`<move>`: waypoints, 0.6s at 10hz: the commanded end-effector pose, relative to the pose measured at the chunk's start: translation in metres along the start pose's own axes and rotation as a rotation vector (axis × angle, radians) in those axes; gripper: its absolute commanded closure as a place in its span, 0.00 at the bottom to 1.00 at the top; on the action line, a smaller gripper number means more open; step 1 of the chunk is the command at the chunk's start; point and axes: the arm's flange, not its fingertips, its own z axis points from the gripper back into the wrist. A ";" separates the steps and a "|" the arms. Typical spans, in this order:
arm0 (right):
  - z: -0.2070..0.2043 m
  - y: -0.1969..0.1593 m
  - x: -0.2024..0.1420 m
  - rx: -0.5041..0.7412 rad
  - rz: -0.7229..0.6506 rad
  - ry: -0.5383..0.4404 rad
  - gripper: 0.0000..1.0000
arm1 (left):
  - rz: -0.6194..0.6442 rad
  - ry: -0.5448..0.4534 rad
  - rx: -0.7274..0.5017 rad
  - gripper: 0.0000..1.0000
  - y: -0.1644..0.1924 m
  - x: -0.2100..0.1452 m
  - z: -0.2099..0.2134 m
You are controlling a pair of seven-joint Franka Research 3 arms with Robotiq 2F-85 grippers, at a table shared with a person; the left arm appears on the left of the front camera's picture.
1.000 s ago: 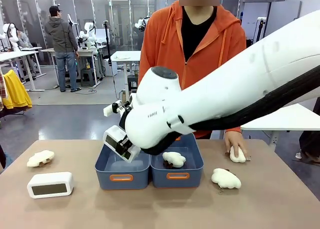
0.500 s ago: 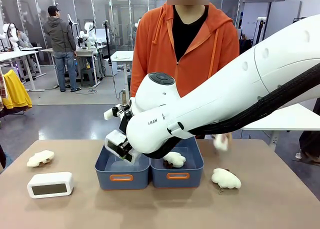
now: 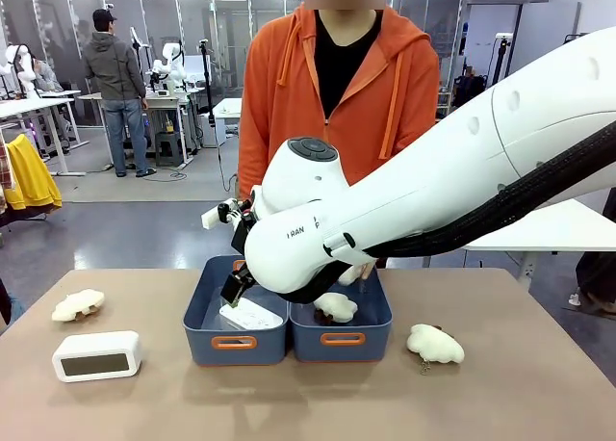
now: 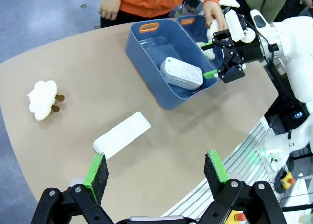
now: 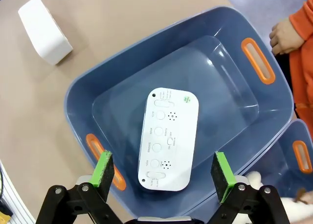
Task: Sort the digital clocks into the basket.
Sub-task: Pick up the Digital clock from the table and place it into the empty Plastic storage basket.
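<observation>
Brown worktop (image 3: 318, 402) carries one digital clock (image 3: 96, 354) at the robot's left, long axis running left to right, nearest the left hand (image 4: 156, 171), spread above it. The other clock (image 5: 168, 138) lies in the basket (image 5: 80, 106) under the spread right hand (image 5: 164, 171).

Research lab or robotics workshop, by all signs: white work tables (image 3: 29, 102) with equipment, glass partition walls (image 3: 192, 17), bare grey floor (image 3: 115, 229), another person (image 3: 115, 75) standing at a far bench.
</observation>
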 end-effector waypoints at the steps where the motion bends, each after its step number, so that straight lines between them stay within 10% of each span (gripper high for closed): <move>1: 0.012 0.000 -0.007 0.009 -0.007 0.029 0.00 | -0.015 -0.005 -0.019 0.00 0.001 -0.001 0.000; 6: 0.000 0.000 0.000 0.000 0.000 0.000 0.00 | -0.015 -0.005 -0.019 0.00 0.001 -0.001 0.000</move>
